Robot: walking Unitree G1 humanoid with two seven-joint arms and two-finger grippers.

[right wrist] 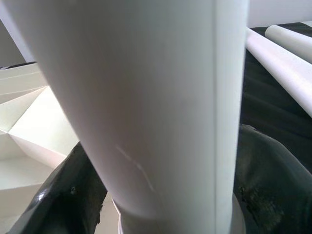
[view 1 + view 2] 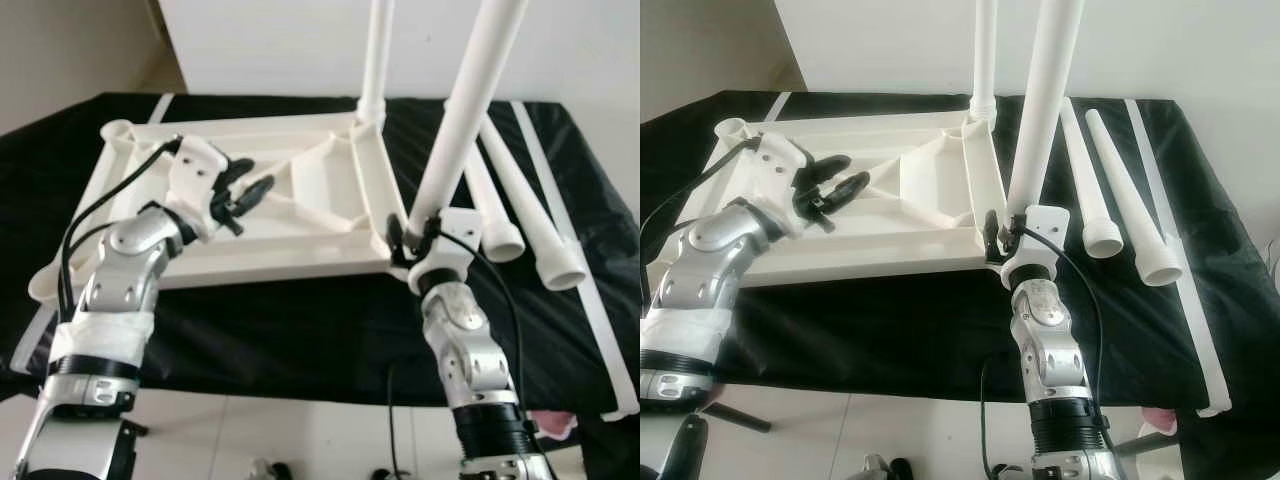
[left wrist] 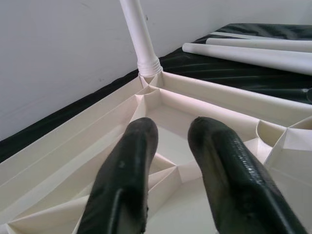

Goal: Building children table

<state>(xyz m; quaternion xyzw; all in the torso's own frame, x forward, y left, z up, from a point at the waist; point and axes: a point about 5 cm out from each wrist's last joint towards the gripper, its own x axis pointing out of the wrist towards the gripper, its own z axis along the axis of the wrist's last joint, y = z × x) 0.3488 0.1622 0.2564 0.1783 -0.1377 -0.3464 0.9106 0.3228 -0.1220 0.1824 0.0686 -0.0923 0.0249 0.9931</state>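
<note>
A white children's table top (image 2: 300, 255) lies upside down on a black cloth, ribs facing up. One white leg (image 2: 377, 60) stands upright in its far right corner socket. At the near right corner my right gripper (image 2: 412, 235) is shut on a second white leg (image 2: 462, 120), holding it upright but tilted over that corner. In the right wrist view this leg (image 1: 146, 97) sits between both black fingers (image 1: 63, 195). My left gripper (image 2: 250, 182) is open above the ribbed underside, left of centre, with nothing between its fingers (image 3: 126, 165).
Two loose white legs (image 2: 500, 200) (image 2: 545, 225) lie side by side on the black cloth (image 2: 300, 330) right of the table top. A long white strip (image 2: 590, 290) runs along the cloth's right edge. A white wall rises behind, and pale floor tiles show in front.
</note>
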